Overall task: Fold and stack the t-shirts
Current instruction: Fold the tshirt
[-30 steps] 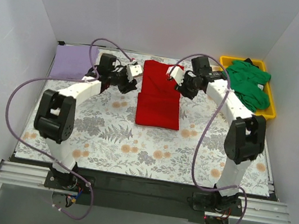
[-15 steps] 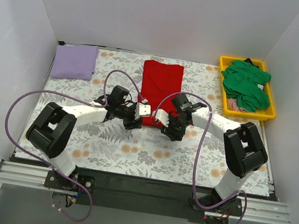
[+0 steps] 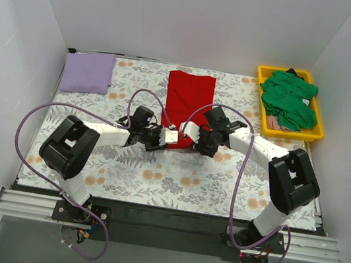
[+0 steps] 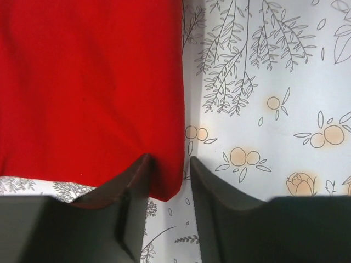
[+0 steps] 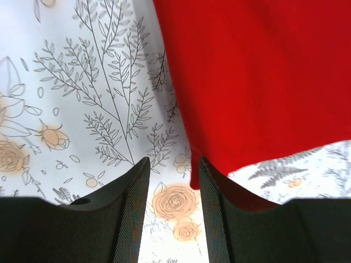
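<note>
In the top view the red t-shirt lies as a long folded strip in the middle of the frame, on the floral table cloth. Its far edge is in the upper part of the picture and its near edge is at the centre. The left gripper and the right gripper are both at this near edge, just beside each other.

In the left wrist view a corner of the red t-shirt sits in the narrow gap of the left gripper. The shirt's side edge runs straight up the frame, with patterned cloth on the right.

In the right wrist view the jaws of the right gripper are also narrowly apart. The shirt has a corner close to the right-hand jaw, and patterned cloth fills the left.

The lavender t-shirt lies flat at upper left. The green t-shirt is heaped in the yellow tray at upper right. Both are well apart from the arms.
</note>
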Tool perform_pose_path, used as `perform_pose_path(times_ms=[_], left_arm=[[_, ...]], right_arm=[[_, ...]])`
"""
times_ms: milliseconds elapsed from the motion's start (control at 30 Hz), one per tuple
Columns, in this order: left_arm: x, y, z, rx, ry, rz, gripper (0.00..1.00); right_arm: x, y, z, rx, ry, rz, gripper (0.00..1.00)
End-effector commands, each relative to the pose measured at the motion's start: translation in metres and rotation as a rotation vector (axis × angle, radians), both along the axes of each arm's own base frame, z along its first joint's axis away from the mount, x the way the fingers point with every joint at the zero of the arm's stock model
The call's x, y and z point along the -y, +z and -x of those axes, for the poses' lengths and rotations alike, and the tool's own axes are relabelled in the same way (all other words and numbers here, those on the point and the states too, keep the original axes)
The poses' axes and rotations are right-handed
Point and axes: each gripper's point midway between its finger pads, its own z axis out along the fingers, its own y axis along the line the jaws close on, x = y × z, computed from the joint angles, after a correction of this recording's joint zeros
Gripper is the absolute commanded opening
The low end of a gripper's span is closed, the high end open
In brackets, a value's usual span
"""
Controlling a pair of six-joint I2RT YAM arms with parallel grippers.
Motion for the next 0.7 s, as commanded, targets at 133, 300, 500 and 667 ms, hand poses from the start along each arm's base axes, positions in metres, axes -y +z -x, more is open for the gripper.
perform_pose_path(times_ms=[133, 300, 500, 667], left_arm=[[0.002, -0.005, -0.004, 0.02, -0.026, -0.015, 0.2], [0.004, -0.004, -0.006, 0.024, -0.026, -0.013, 0.2], [0.004, -0.005, -0.007, 0.014, -0.018, -0.014, 0.25], [0.004, -0.005, -0.007, 0.011, -0.012, -0.013, 0.23]], right_arm=[[-0.006, 0.041, -0.014, 0.059, 0.032, -0.074, 0.47], [-0.007, 0.018, -0.018, 0.032, 0.061, -0.047, 0.47], [-0.005, 0.0, -0.018, 0.01, 0.068, -0.027, 0.46], [0.0, -0.011, -0.012, 0.0, 0.071, -0.013, 0.42]])
